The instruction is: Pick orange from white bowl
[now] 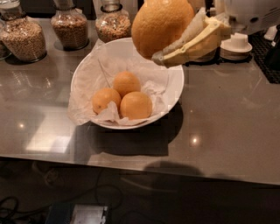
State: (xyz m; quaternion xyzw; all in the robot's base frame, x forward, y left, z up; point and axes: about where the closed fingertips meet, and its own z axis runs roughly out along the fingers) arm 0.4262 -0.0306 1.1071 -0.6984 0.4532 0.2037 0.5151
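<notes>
The gripper (173, 43), up at the top right, has long pale yellow fingers (192, 43) on a smooth white arm (253, 13).

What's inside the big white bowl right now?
Three oranges sit on crumpled white paper in the white bowl. The paper hides the bowl's bottom. The gripper holds a fourth orange above the rim.
</notes>
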